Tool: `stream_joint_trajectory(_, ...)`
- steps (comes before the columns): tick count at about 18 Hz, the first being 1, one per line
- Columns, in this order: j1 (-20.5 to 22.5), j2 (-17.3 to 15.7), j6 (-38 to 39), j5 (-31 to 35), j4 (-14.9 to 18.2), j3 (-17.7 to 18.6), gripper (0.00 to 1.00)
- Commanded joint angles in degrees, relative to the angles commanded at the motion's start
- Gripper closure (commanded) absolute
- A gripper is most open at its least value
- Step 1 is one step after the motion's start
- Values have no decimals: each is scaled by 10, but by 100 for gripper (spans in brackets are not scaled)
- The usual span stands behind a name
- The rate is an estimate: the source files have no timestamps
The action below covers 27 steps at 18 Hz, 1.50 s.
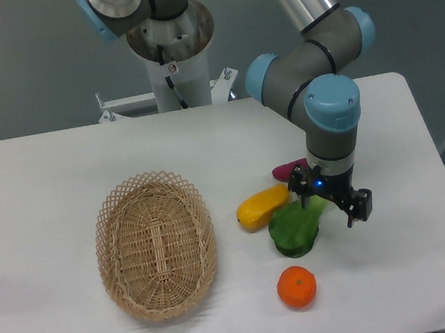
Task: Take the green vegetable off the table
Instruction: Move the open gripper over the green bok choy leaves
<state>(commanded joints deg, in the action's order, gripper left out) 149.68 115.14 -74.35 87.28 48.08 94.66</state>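
Altogether the table (53, 165) carries one green vegetable (295, 227), one yellow vegetable (262, 206) touching it, one orange fruit (296, 287), one wicker basket (156, 243) and a purple item (287, 169). No writing is legible. The gripper (329, 205) hangs spread over the green vegetable's stem, grasping nothing visibly.

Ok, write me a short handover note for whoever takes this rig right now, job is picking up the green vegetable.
Gripper: over the pale stem end of the green vegetable; it is open.
Green vegetable: lying on the table, next to the yellow vegetable, with the orange fruit nearer the front edge. A purple item lies behind the gripper. The basket is empty.
Done: arm brought to the vegetable.
Left: lower the gripper and grasp, then lift.
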Motion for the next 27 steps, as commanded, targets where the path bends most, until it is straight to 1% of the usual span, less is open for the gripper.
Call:
stream_joint_trajectory(4, 18, -7, -8, -2, 3, 2, 0)
stream_joint_trajectory(5, 25, -8, -20, -1, 4, 4, 0)
stream_joint_trajectory(10, 35, -9, -48, 0, 6, 5, 0)
stream_joint_trajectory(14, 48, -15, -88, 1, 7, 14, 0)
stream_joint_trajectory(16, 48, -13, -91, 4, 7, 15, 0)
stream_joint_trajectory(19, 58, -14, -106, 5, 5, 27, 0)
stream_joint_trajectory(22, 61, -13, -109, 6, 5, 31, 0)
stream_joint_trajectory(24, 57, -9, -107, 9, -4, 53, 0)
stream_joint_trajectory(27, 55, -8, -104, 9, -4, 64, 0)
